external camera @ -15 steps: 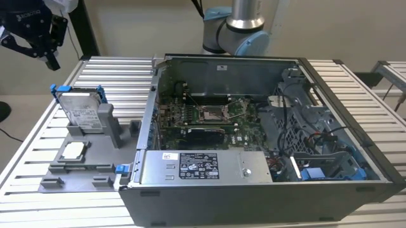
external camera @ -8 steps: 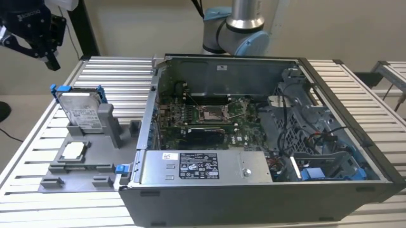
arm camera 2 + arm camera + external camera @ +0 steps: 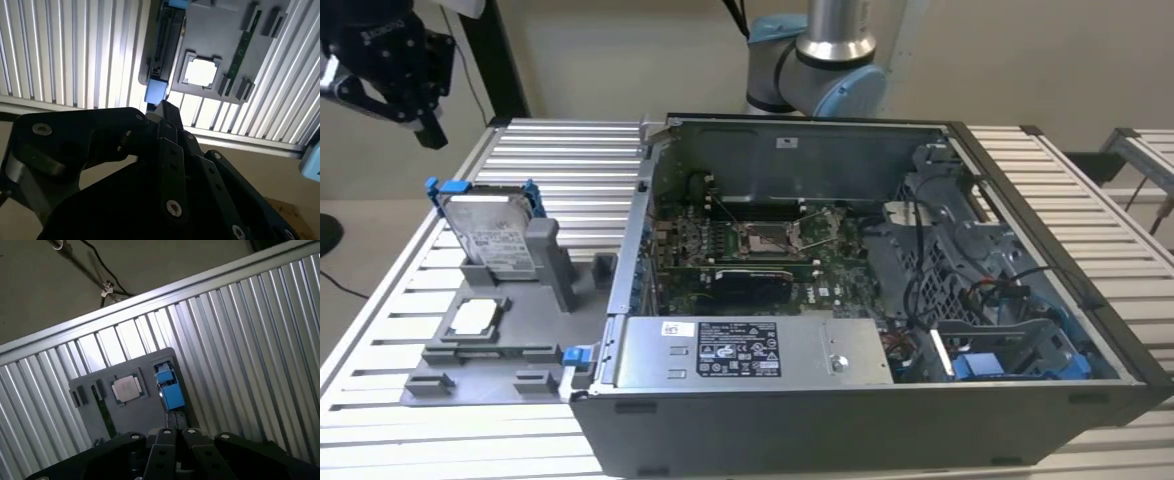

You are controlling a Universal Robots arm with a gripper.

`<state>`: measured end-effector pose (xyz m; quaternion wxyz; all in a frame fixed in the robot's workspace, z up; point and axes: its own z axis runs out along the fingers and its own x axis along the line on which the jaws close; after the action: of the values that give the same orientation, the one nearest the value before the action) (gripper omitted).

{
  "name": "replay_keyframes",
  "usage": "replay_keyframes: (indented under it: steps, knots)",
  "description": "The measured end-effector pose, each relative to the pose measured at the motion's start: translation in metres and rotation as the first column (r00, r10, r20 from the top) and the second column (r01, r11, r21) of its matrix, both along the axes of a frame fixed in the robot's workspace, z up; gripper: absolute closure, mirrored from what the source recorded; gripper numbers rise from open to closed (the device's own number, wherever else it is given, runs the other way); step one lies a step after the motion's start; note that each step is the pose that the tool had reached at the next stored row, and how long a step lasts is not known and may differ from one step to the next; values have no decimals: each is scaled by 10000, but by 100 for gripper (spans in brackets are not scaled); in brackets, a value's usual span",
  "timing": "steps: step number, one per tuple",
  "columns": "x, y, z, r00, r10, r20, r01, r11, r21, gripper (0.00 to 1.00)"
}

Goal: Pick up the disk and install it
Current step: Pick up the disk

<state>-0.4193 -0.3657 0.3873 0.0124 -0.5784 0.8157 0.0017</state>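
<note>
Pincer (image 3: 427,125) hangs in the air over the far corner of the slatted metal counter (image 3: 454,440), at the exterior view's left. In both wrist views its black fingers (image 3: 167,130) lie pressed together with nothing between them. The disk (image 3: 494,235) stands on edge in a slot of the grey tray (image 3: 520,375), leaning slightly, its white label facing the exterior camera and its blue bracket (image 3: 447,187) showing at the top. It is below the pincer and well apart from it. A square silver chip (image 3: 474,318) lies flat on the tray just nearer than the disk. To the exterior view's right of the tray sits the open computer case (image 3: 854,430).
</note>
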Motion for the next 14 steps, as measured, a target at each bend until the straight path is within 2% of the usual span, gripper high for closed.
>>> replay_keyframes:
  steps: [3,7,10,14]
  knots:
    - [-1,0,-1,9985,555,12,-555,9985,-3,100]
    - [-1,0,-5,9917,1282,13,-1282,9917,-3,100]
    - [-1,0,-8,9833,1821,13,-1821,9833,-4,100]
    - [-1,0,-13,9682,2502,13,-2502,9682,-3,100]
